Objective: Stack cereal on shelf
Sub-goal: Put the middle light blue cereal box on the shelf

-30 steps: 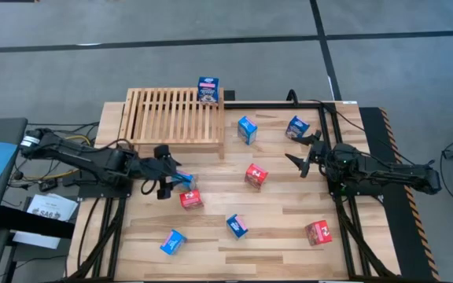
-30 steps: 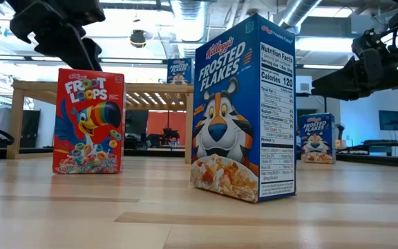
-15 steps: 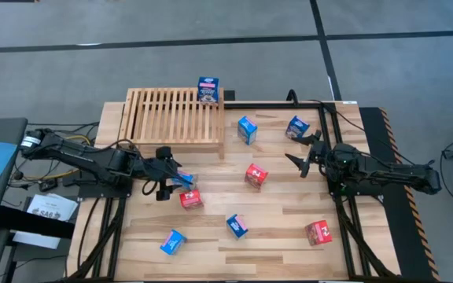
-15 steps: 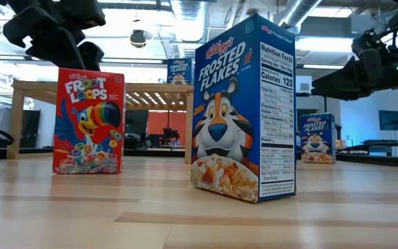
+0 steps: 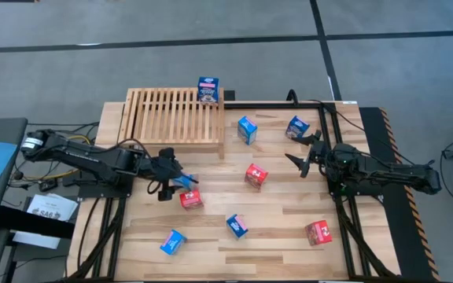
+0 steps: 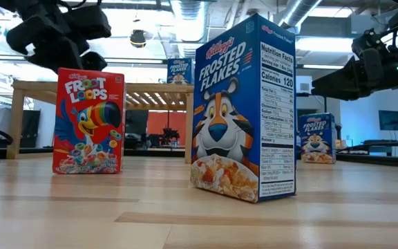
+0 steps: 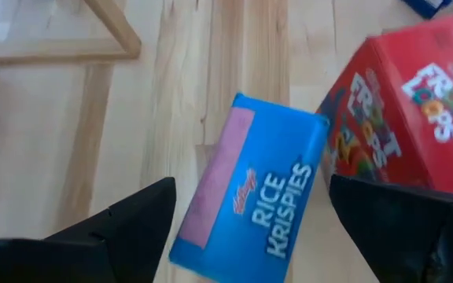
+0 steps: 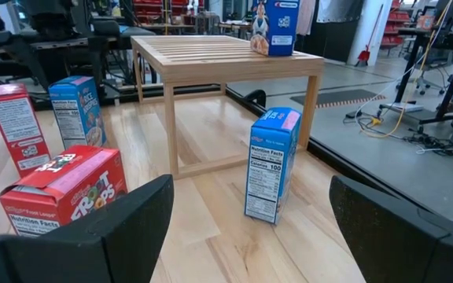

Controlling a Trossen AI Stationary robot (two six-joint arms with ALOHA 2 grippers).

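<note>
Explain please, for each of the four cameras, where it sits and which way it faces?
High: above, straight down on shelf, both arms.
Low: table height, looking level past the Frosted Flakes box; arms overhead.
Left wrist: down on the Rice Krispies box between its fingers.
Right wrist: level toward the shelf; own fingers below.
Shared: the shelf.

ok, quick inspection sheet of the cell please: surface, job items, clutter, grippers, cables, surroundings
Surface: plank table, light wood.
Job's things: shelf at the far left; one blue cereal box upright on its far right corner. Eight boxes on the table, including a Rice Krispies box standing upright beside a Froot Loops box.
Clutter: nothing seen.
Grippers: left gripper open over the Rice Krispies box, not gripping; right gripper open, holding nothing, at the right side.
Cables: bundle at the left arm's base.
Surroundings: grey floor, workshop behind.
</note>
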